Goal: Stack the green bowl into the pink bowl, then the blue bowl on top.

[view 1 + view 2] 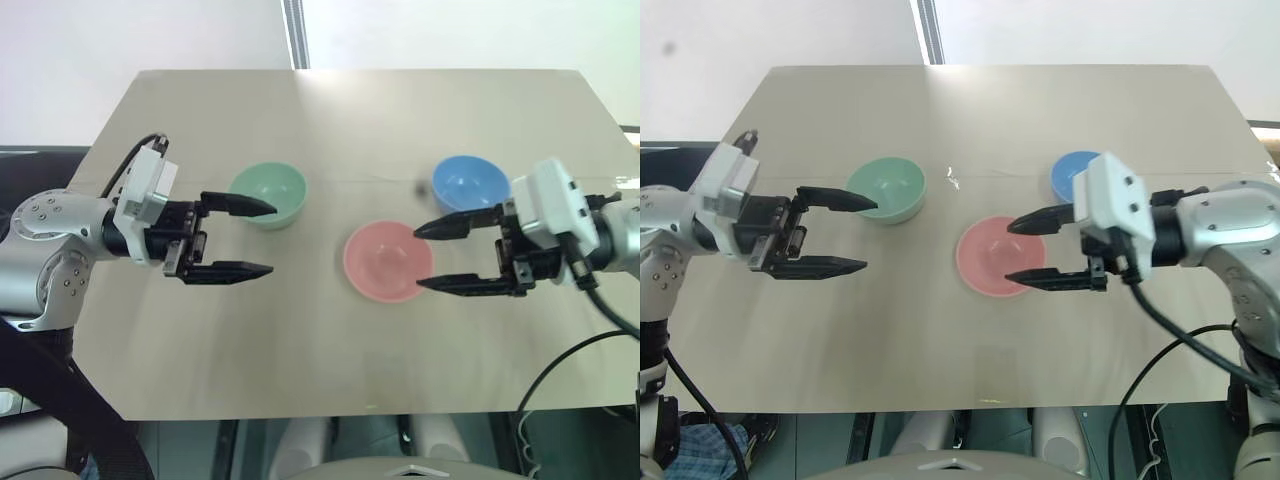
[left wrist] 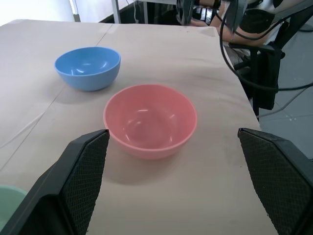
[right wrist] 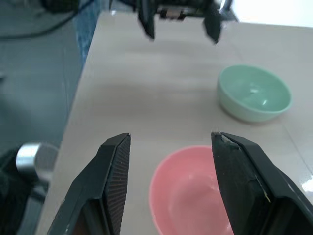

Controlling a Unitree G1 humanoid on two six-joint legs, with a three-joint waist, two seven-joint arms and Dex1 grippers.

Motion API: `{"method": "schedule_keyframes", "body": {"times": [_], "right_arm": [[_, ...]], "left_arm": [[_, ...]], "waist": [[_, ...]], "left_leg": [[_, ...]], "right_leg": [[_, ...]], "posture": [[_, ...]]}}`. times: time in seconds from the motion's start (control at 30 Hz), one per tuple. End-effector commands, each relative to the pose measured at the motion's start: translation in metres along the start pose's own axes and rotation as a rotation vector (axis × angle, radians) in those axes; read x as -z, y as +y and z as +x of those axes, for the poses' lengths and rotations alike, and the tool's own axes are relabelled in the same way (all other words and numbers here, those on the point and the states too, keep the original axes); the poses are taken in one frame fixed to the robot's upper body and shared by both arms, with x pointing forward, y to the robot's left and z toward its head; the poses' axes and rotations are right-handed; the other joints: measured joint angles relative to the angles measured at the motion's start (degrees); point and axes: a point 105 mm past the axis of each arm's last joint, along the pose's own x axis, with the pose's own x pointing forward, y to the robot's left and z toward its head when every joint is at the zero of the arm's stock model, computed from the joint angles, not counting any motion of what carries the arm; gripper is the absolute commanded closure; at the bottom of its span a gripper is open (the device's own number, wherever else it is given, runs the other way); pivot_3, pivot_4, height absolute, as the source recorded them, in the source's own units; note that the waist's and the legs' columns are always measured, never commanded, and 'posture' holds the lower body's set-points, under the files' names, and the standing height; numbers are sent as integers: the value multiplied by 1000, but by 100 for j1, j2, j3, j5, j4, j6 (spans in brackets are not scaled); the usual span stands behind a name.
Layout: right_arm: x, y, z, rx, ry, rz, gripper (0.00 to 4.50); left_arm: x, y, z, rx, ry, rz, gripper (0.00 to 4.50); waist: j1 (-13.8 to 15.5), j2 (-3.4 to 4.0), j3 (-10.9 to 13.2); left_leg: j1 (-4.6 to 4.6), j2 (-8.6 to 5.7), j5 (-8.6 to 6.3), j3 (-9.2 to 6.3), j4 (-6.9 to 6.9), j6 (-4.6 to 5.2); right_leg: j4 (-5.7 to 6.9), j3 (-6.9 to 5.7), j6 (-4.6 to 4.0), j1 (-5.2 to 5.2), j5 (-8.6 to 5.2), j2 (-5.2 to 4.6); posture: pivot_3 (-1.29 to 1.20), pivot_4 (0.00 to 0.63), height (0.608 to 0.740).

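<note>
**Three bowls standing separately on the bench; stacking not yet begun.**

The green bowl (image 1: 268, 194), the pink bowl (image 1: 388, 261) and the blue bowl (image 1: 469, 184) each sit upright and empty on the tan bench (image 1: 330, 370), none touching another: the green one lies toward the robot's left, the pink one near the middle, and the blue one just beyond it to the right. The left hand (image 1: 250, 238) hovers beside the green bowl with its fingers spread wide and holding nothing; the right hand (image 1: 436, 256) hangs at the pink bowl's edge, its fingers likewise apart and empty. Judged from this layout, no step is complete: the green bowl must still go into the pink, and the blue on top.
</note>
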Motion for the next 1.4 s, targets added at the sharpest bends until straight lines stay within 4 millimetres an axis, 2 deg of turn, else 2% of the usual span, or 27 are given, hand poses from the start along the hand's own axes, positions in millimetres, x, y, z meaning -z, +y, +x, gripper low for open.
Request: {"method": "schedule_keyframes", "body": {"times": [0.03, 0.13, 0.23, 0.43, 0.6, 0.83, 1.07, 1.1, 1.13, 1.3, 1.33, 1.4], "right_arm": [[-2, -8, -22, 83, -19, 34, 1599], [24, -16, -47, 198, 84, 100, 1599], [34, -21, -59, 263, 129, 120, 1599], [36, -24, -63, 296, 137, 117, 1599], [36, -25, -63, 309, 144, 109, 1599], [26, -29, -65, 342, 124, 72, 1599], [15, -22, -66, 321, 74, 40, 1599], [15, -21, -66, 321, 77, 41, 1526], [15, -21, -66, 321, 82, 43, 1526], [16, -20, -68, 327, 92, 47, 1526], [17, -20, -68, 328, 93, 48, 1526], [17, -20, -68, 329, 94, 49, 1526]], "left_arm": [[-2, 8, -10, -87, 16, 49, 35], [19, 26, -19, -247, 106, 58, 35], [42, 40, -26, -347, 242, 75, 35], [63, 63, -36, -430, 422, 169, 35], [72, 79, -34, -453, 476, 242, 35], [94, 91, -16, -413, 531, 288, 35], [108, 100, 4, -319, 573, 341, 35], [109, 102, 6, -313, 578, 348, 444], [108, 104, 8, -312, 578, 357, 547], [108, 106, 13, -270, 586, 392, 2388], [108, 106, 13, -266, 587, 396, 2609], [108, 106, 13, -258, 585, 404, 3561]], "waist": [[2, 0, 0], [21, 1, -1], [27, 1, -1], [12, 1, -1], [23, 1, -1], [24, 0, -1], [20, -2, -1], [18, -2, -1], [2, -2, -1], [7, -3, -1], [5, -3, -1], [-4, -3, -1]], "left_leg": [[2, 0, 0, 1, 0, 0], [2, -3, 0, 5, 0, 0], [3, -10, 0, 13, 0, 1], [17, -6, 0, 24, 2, 0], [16, -7, 0, 27, 6, 1], [13, -9, 0, 24, 9, 1], [12, -12, 0, 24, 16, 1], [12, -14, 0, 25, 16, 1], [12, -15, 0, 25, 16, 1], [13, -15, 0, 26, 22, 1], [13, -15, 0, 26, 22, 1], [13, -15, 0, 26, 22, 1]], "right_leg": [[1, 1, 0, 1, 0, 1], [2, 4, 0, 0, 0, 1], [2, 8, 0, 0, 0, 0], [27, 21, 0, -1, 0, 4], [29, 25, 0, -2, 0, 3], [30, 21, 1, -3, 0, 2], [36, 21, 1, -3, 0, 1], [37, 21, 1, -3, 0, 1], [37, 22, 1, -3, 0, 1], [46, 22, 1, -3, 0, 2], [46, 22, 1, -3, 0, 2], [48, 23, 1, -3, 0, 2]], "posture": [[0, 150, 740], [0, 150, 740], [0, 150, 740], [0, 150, 740], [0, 150, 740], [0, 150, 740], [0, 150, 740], [0, 150, 740], [0, 150, 740], [0, 150, 740], [0, 150, 740], [0, 150, 740]]}}
